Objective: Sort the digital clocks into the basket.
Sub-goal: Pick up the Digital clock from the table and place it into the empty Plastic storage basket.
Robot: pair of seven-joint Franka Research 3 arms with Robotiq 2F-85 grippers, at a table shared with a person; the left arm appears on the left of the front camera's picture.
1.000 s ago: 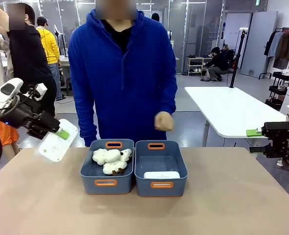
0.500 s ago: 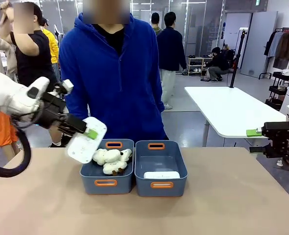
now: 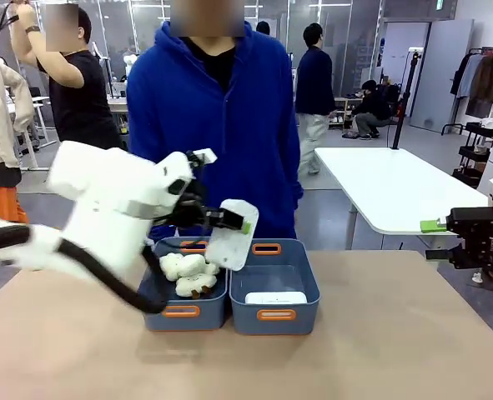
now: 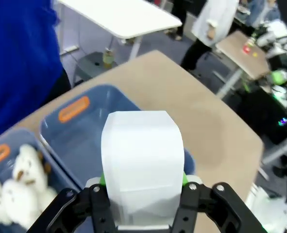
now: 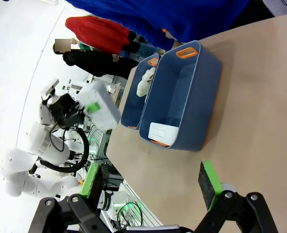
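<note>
My left gripper [image 3: 241, 226] is shut on a white digital clock [image 3: 231, 235], which hangs tilted above the inner rims of two blue-grey bins. In the left wrist view the clock [image 4: 142, 155] stands between the green pads of the gripper [image 4: 143, 183], over the basket [image 4: 80, 127]. This right-hand basket [image 3: 304, 275] holds a second white clock [image 3: 276, 297] at its near end. My right gripper [image 3: 435, 240] is open at the right table edge, well away. Its view shows the gripper [image 5: 150, 187] wide and empty, facing the basket [image 5: 192, 92] and the clock inside [image 5: 162, 132].
The left bin [image 3: 158, 296] holds cream plush toys [image 3: 189, 273]. A person in a blue hoodie [image 3: 217, 125] stands right behind both bins. Bare tan table [image 3: 379, 350] lies in front and to the right.
My left arm has swung right, carrying the clock from left of the bins to above them. The person's raised hand has dropped from sight. The right arm has stayed still.
</note>
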